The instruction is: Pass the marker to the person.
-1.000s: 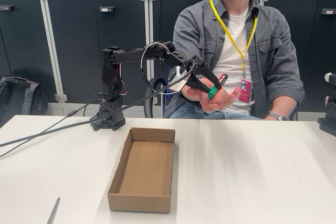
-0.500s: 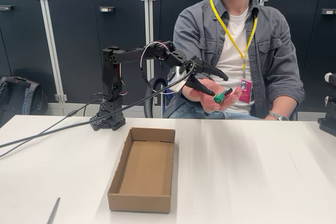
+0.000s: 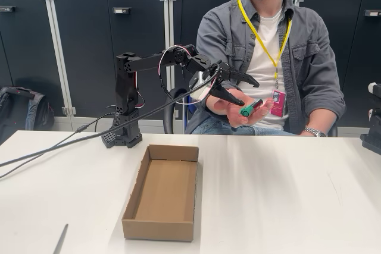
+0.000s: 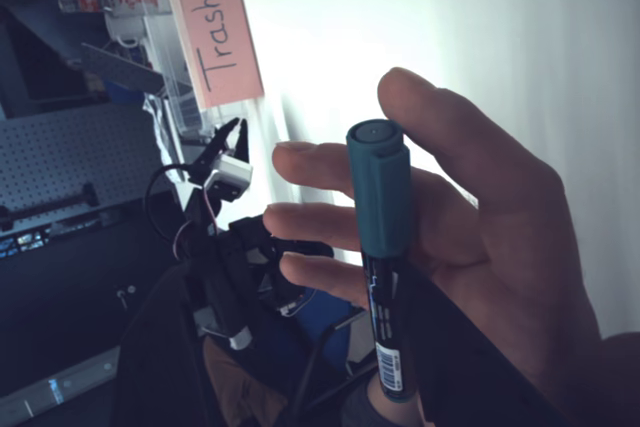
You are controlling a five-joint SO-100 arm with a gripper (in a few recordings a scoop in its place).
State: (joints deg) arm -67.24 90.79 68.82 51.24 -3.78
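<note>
As marker (image 3: 250, 108) lay across person's (image 3: 271, 40) open palm (image 3: 241, 113), handover looked essentially done. Gripper (image 3: 243, 90) fingers spread wide, released, holding nothing, just beside marker. Left, by judgement: arm retreat over desk (image 3: 286, 194); person take marker away.

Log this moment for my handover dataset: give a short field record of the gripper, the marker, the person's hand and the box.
gripper: gripper open, raised above the person's palm, apart from the marker
marker: marker lying across the open palm, green cap toward the thumb; also in the wrist view
hand: hand palm up, fingers open
box: cardboard box on the table, nothing inside
handover: marker rests in the hand
</note>
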